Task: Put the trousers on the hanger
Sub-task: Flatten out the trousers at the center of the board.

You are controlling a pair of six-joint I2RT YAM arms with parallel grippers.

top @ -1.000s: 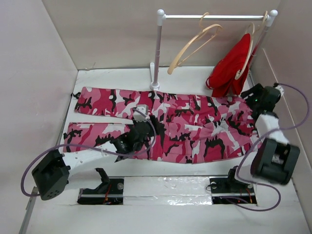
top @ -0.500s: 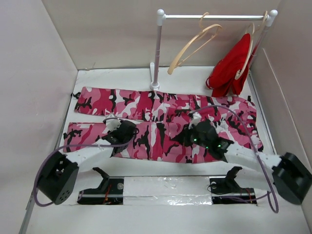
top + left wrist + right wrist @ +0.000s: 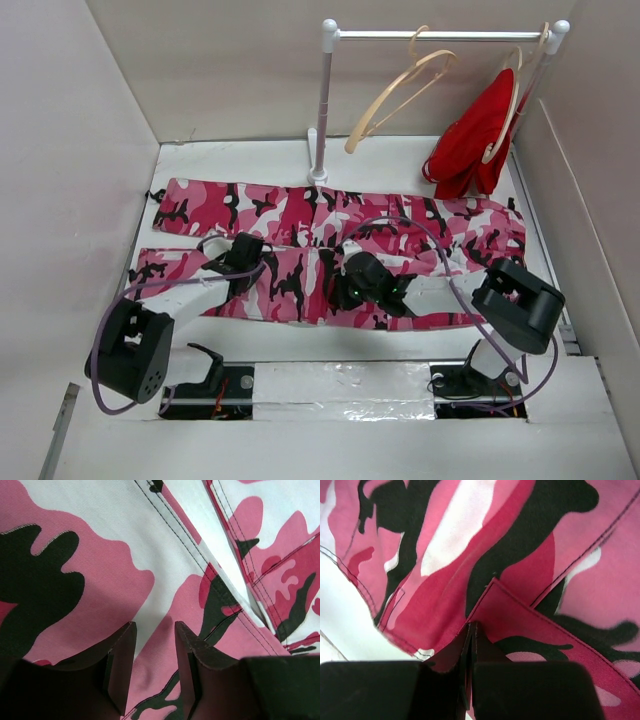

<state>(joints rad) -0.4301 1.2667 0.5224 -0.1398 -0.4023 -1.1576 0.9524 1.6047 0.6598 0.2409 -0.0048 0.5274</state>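
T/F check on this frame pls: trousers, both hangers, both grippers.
The trousers lie spread flat on the table: true.
The bare hanger lies on the trousers: false, it hangs on the rail.
The right gripper is shut: true.
The left gripper is shut: false, its jaws stand apart over the trousers.
The red garment lies across the trousers: false, it hangs from the rail on a second hanger.

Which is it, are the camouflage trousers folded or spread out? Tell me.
Spread out. The trousers lie flat on the table, with both legs stretched out to the left side by side and neither doubled over.
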